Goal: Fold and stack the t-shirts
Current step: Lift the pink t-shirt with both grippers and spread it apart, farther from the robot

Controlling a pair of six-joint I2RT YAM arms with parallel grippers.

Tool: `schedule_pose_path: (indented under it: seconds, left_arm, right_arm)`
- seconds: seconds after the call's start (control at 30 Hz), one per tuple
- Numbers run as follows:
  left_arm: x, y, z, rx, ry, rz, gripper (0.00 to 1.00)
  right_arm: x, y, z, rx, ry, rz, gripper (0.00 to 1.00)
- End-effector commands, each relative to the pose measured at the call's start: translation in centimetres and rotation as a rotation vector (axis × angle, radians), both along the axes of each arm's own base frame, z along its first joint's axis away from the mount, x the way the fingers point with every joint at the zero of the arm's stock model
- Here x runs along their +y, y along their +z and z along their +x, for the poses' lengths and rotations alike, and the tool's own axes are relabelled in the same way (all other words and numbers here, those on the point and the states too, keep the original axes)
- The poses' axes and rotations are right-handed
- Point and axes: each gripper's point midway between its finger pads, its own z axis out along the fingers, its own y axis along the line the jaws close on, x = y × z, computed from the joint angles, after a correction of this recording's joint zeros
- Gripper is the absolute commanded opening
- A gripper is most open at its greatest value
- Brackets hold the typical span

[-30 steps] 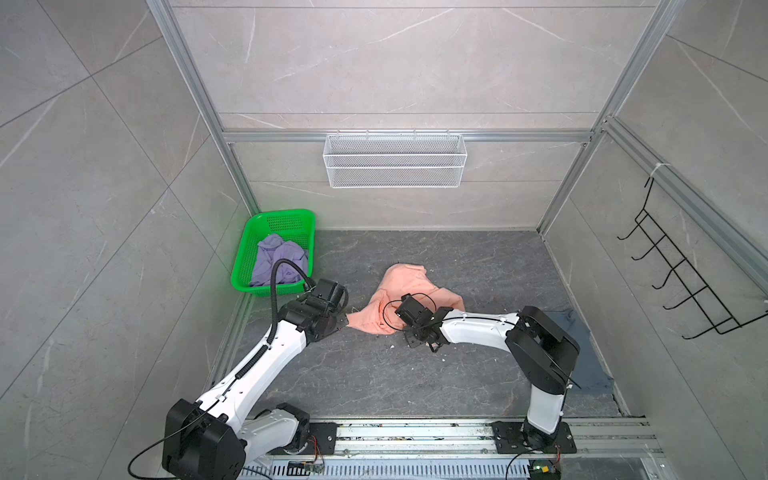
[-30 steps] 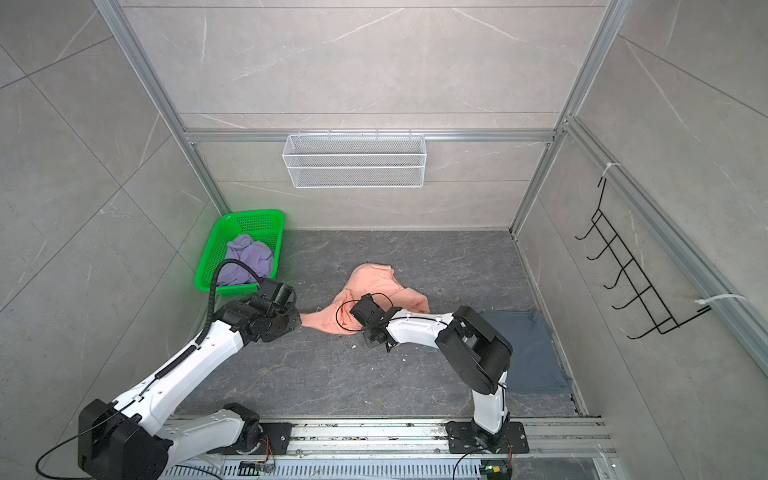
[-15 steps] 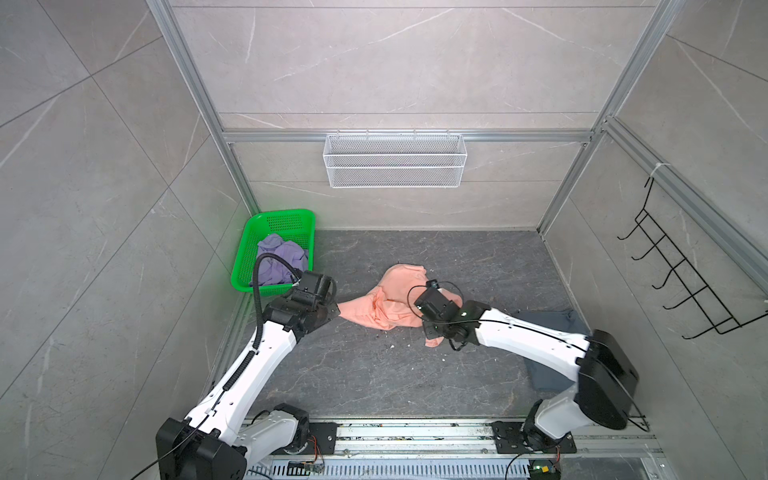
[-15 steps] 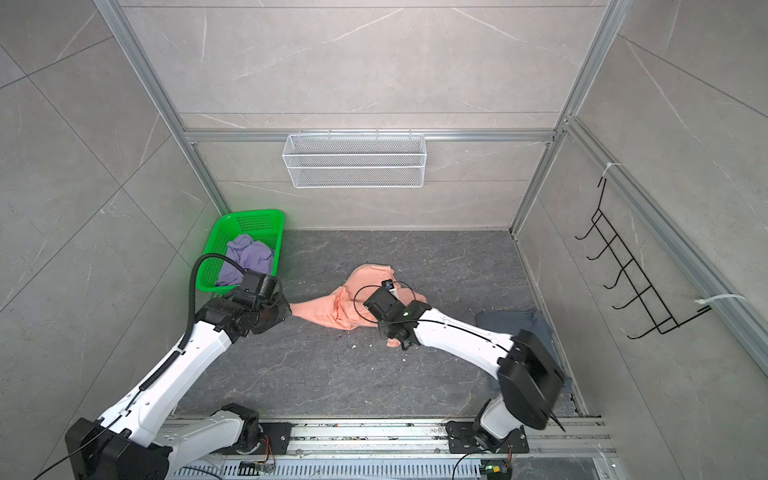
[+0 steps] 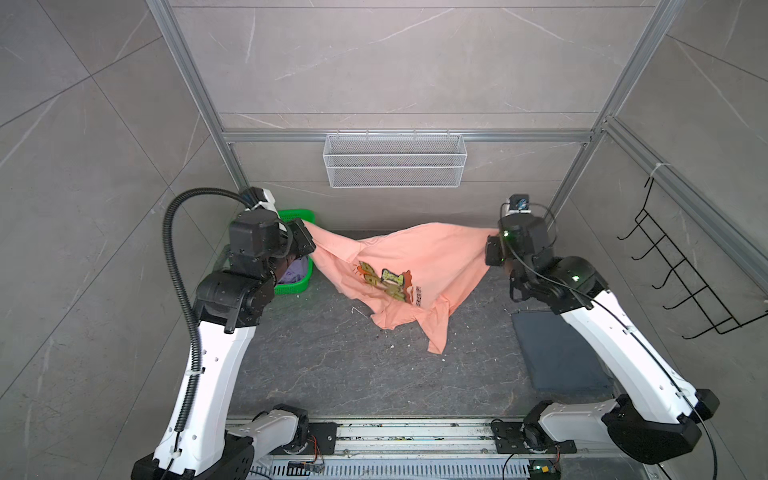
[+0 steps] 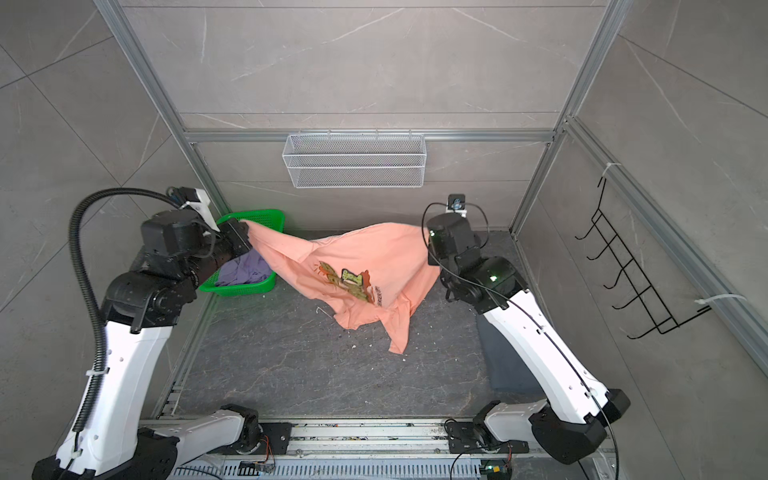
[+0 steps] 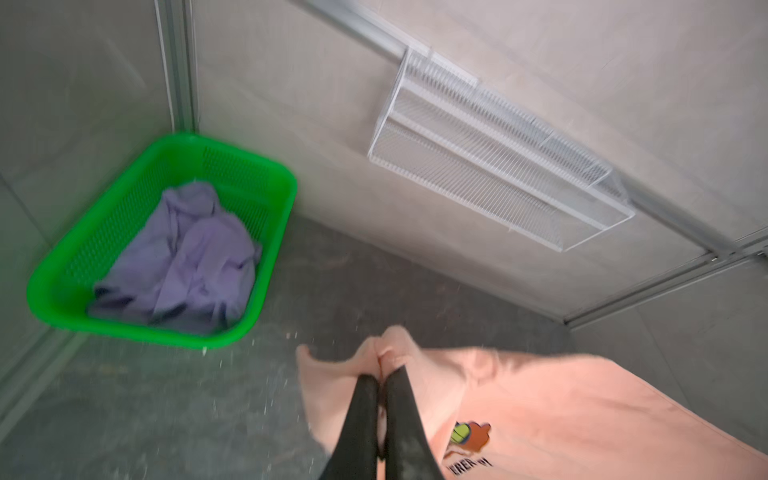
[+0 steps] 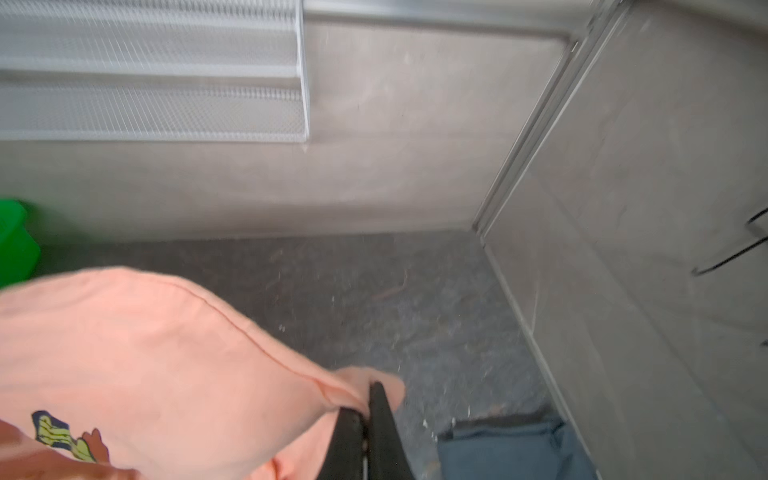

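Spanning the middle of the dark stone-look table (image 5: 332, 365), the peach-pink t-shirt (image 5: 415, 257) hangs like a hammock between the two arms. Its upper edge is drawn out from about nine o'clock to three o'clock, while the part with the yellow-green print sags and the lowest tail seems to trail on the table near the centre. It is probably held high and wide so that its own weight opens the crumpled cloth before it is laid flat for folding. The slate blue-grey t-shirt (image 5: 557, 357) lies flat and squared at about four o'clock, beside the right arm and clear of the hanging cloth. That looks like the base of the stack, parked where it cannot be dragged. At about ten o'clock, in the far corner, the green basket (image 6: 245, 289) holds the lavender t-shirt (image 6: 245, 270), bunched and not yet folded. The left tool (image 7: 382, 376) is pressed together on a small gathered fold at one end of the peach-pink edge. The right tool (image 8: 369, 395) pinches a hemmed corner at the other end, its jaws tight with cloth bulging past the tips. Such small bites at the extremes give the widest spread, though I judge they could slip if the arms pull much further apart.
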Motion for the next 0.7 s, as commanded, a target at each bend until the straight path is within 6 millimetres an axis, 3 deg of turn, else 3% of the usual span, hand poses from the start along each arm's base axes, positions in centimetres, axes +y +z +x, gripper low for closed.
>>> schedule_pose_path:
  seconds: [0.0, 0.13, 0.27, 0.4, 0.53, 0.67]
  left_arm:
    - [1.0, 7.3, -1.7, -0.203, -0.004, 0.085, 0.00]
    - [1.8, 13.3, -5.1, -0.394, -0.002, 0.089, 0.00]
    - [3.2, 17.5, -9.0, -0.559, 0.030, 0.090, 0.00]
    - [4.5, 20.0, -12.4, -0.673, 0.067, 0.117, 0.00]
    - [5.2, 22.0, -15.0, -0.758, 0.080, 0.127, 0.00]
    - [5.1, 23.7, -14.6, -0.804, 0.096, 0.170, 0.00]
  right_arm:
    - [-1.9, 7.8, -0.8, -0.166, -0.021, -0.105, 0.00]
    - [-3.1, 14.6, -2.9, -0.314, -0.005, -0.101, 0.00]
    - [-4.9, 18.9, -5.8, -0.424, -0.002, -0.080, 0.00]
    - [-6.0, 21.0, -8.5, -0.492, 0.031, -0.047, 0.00]
    - [-6.3, 21.7, -10.8, -0.522, 0.106, 0.023, 0.00]
    - [-6.1, 21.3, -11.5, -0.514, 0.144, 0.044, 0.00]
